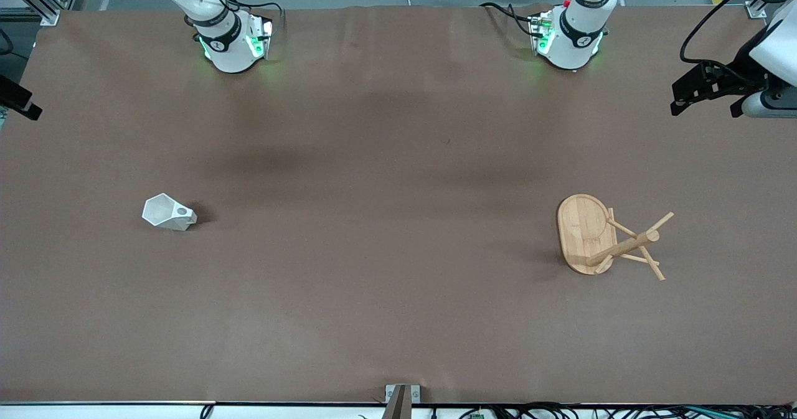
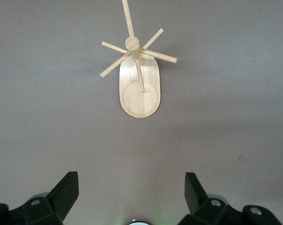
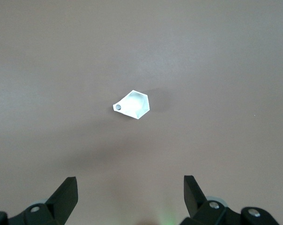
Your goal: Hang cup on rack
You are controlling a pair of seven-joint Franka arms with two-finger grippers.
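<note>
The white faceted cup point(image 1: 167, 212) rests on the brown table toward the right arm's end. Its handle tab with the round hole points toward the rack's end. It also shows in the right wrist view point(image 3: 134, 105). The bamboo rack point(image 1: 585, 232) stands upright toward the left arm's end, and it shows from above in the left wrist view point(image 2: 139, 89). My left gripper point(image 2: 131, 173) is open and empty, high over the table's edge point(image 1: 707, 101). My right gripper point(image 3: 130, 177) is open and empty, high over the table, with the cup below and ahead of it.
The two arm bases point(image 1: 233, 48) point(image 1: 570, 42) stand along the table's edge farthest from the front camera. A small metal bracket point(image 1: 401, 397) sits at the edge nearest the front camera. Brown tabletop point(image 1: 386, 232) lies between the cup and the rack.
</note>
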